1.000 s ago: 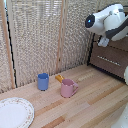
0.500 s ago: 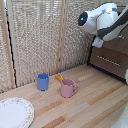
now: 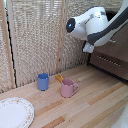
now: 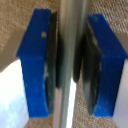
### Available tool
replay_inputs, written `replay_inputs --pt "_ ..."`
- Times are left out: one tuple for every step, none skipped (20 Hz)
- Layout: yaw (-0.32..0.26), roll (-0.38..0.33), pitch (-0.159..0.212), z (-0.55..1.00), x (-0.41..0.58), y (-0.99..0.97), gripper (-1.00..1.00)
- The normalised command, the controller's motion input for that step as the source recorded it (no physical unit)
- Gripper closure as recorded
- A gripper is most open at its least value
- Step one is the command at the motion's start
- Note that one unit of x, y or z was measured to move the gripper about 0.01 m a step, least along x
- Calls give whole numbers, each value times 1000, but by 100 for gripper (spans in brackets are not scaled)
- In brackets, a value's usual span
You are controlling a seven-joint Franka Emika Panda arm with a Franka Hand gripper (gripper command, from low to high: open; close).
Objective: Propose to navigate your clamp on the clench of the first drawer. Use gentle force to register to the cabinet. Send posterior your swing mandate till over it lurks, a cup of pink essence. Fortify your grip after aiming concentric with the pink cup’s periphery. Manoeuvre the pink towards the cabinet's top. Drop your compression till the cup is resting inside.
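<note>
Two blue fingers (image 4: 42,62) of the clamp (image 4: 69,62) sit nearly shut around the clench (image 4: 70,100), the silver bar filling almost all the gap between the dark pads, so the jaws have the handle between them, pinched or very close to it. In the exterior view the clamp itself is visible just below the bulky white arm (image 3: 92,25), which hangs in front of the cabinet (image 3: 107,62) at the exterior view's right.

The risk, as I judge it, is slip: the bar is smooth and round, and a pull that is not square to the first drawer could let the pads slide along or off it. A hard tug could also shift the cabinet.

The pink cup (image 3: 67,88) stands on the wooden table (image 3: 95,102), near the blue cup (image 3: 43,81), well apart from the cabinet. A plate (image 3: 15,112) lies near the table's front edge. Open room lies between cups and cabinet.
</note>
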Motion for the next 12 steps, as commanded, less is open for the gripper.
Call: replay_inputs --pt "211 5 96 17 0 137 -100" --pt "241 0 126 9 0 103 -100" --pt "245 4 75 0 0 209 -100" --pt "219 0 51 6 0 231 -100" --pt "174 0 54 29 0 306 -100" --pt "123 0 14 149 0 423 -100" --pt "18 0 -17 320 0 489 -100" --pt "-33 51 -44 409 0 509 -100" --pt "-80 94 -40 520 0 569 -100" --pt "-120 146 -78 597 0 537 -100" --pt "-167 163 -93 537 0 511 -100" --pt "-166 183 -61 526 0 489 -100"
